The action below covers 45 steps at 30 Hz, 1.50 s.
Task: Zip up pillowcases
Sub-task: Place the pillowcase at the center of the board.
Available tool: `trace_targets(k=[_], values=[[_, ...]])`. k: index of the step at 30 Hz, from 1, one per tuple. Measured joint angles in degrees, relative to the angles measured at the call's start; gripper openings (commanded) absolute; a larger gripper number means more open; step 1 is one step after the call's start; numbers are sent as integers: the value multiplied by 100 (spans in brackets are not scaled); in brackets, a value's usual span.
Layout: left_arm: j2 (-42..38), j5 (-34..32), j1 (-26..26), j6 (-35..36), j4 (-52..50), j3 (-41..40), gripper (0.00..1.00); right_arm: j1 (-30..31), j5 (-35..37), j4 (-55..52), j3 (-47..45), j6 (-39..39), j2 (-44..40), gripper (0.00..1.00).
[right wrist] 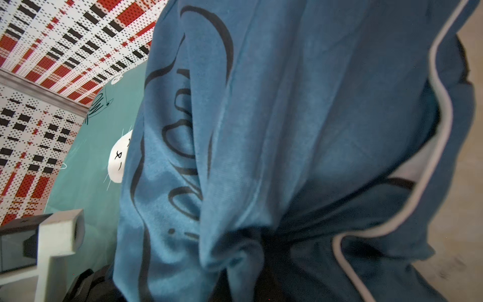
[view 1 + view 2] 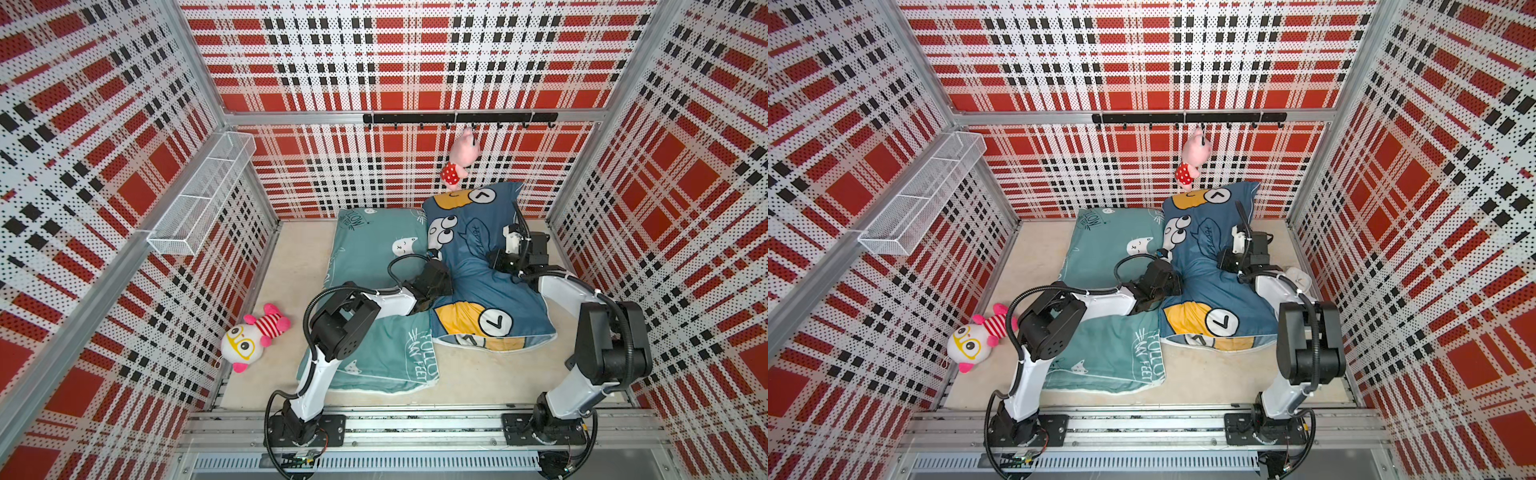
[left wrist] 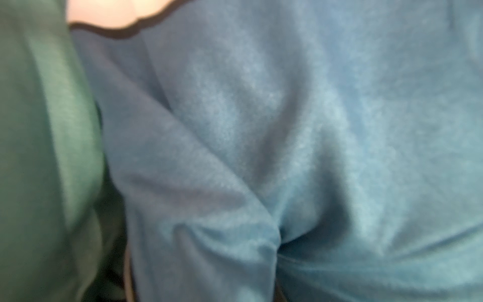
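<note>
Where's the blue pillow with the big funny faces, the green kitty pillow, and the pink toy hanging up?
blue pillowcase [image 2: 473,286]: top view, on its pinched blue middle.
teal pillowcase [image 2: 365,249]: top view, on plain teal fabric beside a white cat face.
hanging pink plush toy [image 2: 1195,153]: top view, on its pink head below the hook rail.

The blue pillowcase [image 1: 287,125] is soft matt woven cloth, creased into deep folds, with smooth white piping along its edge; the teal pillowcase [image 2: 374,249] is the same matt cloth (lying flatter). Both plush toys, the striped one [image 2: 251,334] and the hanging pink one [image 2: 462,160], look fuzzy. The wire basket [image 2: 199,195] is white-coated metal mesh. The arm shells [image 2: 392,301] are glossy white plastic.
</note>
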Motion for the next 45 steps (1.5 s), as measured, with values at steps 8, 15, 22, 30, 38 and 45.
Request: trace_targets(k=[8,15,22,30,38,45], values=[[-586,-33,529,33,254,-831,0,520,-133,278,144,446,256,0],[-590,127,608,229,190,-662,0,457,-33,212,289,807,326,0],[-264,114,179,264,151,4,10,-140,-28,-450,758,627,516,2],[-505,173,20,166,400,-400,75,-249,129,-1239,955,127,302,70],[-1631,186,-184,61,695,-1499,98,-129,308,-1998,105,20,-1526,94],[-3045,140,-496,-111,874,-2846,99,999,728,-2717,-597,203,-3010,94]])
